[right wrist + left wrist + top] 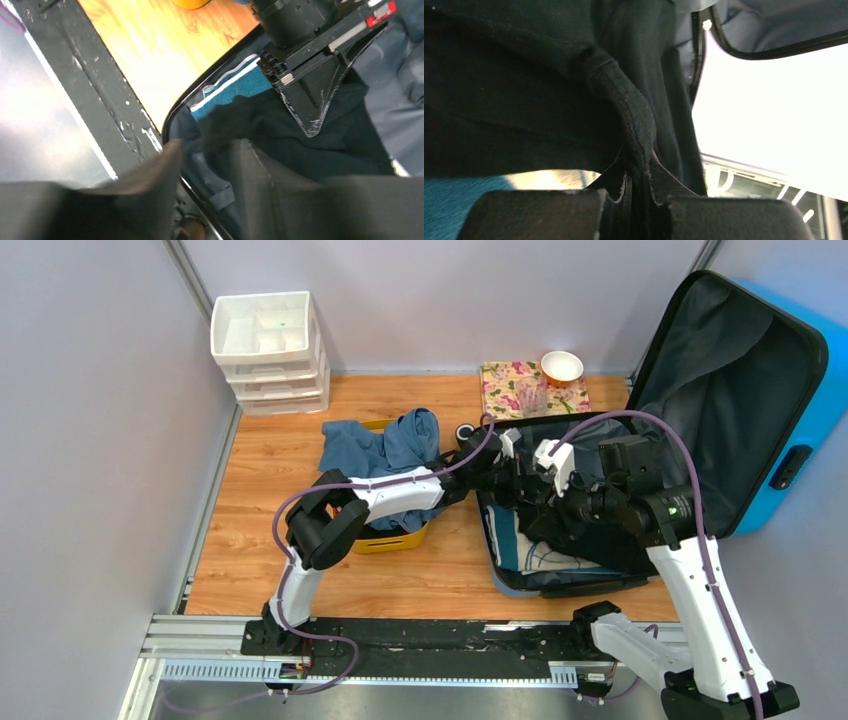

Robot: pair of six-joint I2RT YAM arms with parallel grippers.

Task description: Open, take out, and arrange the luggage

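The luggage (pixel 815 390) lies open at the right, its blue lid propped upright and the dark grey lining showing. Its base holds a black garment (pixel 590 540) over a teal and white cloth (pixel 235 90). My left gripper (pixel 510 478) reaches over the base and is shut on a thick fold of the black garment (pixel 636 125), lifting it. Right beside it, over the base's near rim (pixel 175 107), my right gripper (pixel 205 165) stands with its jaws apart. Lining, rim and part of the black garment show between its blurred fingers (pixel 257 175).
A yellow tub (pixel 400 537) with blue clothes (pixel 385 445) draped over it stands left of the luggage. At the back are a white drawer unit (pixel 268 350), a floral box (pixel 515 380), a small bowl (pixel 562 366) and a black roll (pixel 465 433).
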